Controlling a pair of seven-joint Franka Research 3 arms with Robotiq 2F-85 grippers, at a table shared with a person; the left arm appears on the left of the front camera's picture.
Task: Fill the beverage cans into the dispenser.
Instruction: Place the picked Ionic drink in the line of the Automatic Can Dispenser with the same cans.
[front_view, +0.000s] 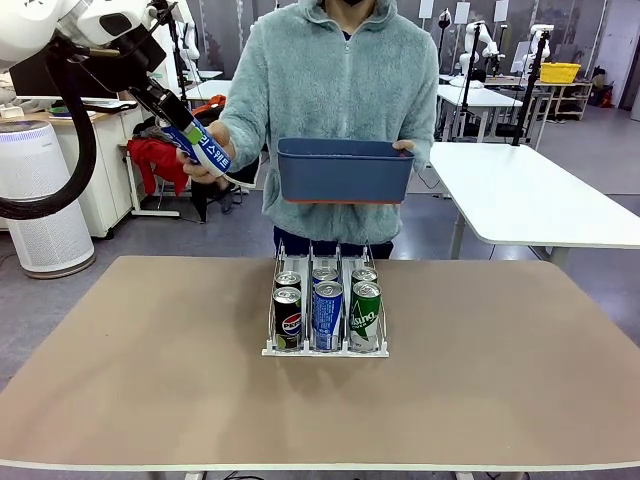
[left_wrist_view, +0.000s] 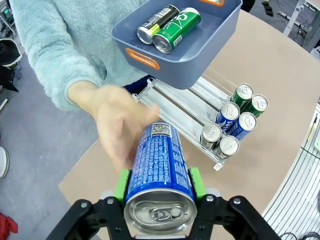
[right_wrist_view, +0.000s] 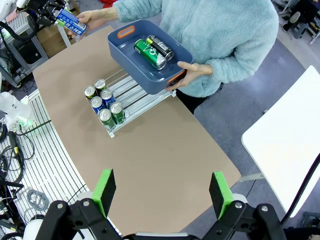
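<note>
Cans (front_view: 327, 312): dispenser (front_view: 325, 352) 6, bin (front_view: 345, 175) 2, tool (left_wrist_view: 159, 182) 1

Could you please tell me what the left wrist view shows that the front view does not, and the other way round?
The left wrist view looks down into the blue bin: a black can and a green can lie side by side inside, and the blue can presents its silver top. The front view instead gives the bin's outer wall and the front-row labels in the dispenser: Pepsi, blue, green. Both share the left tool shut on the blue can, the person's hand at it, and six cans standing in the dispenser.
</note>
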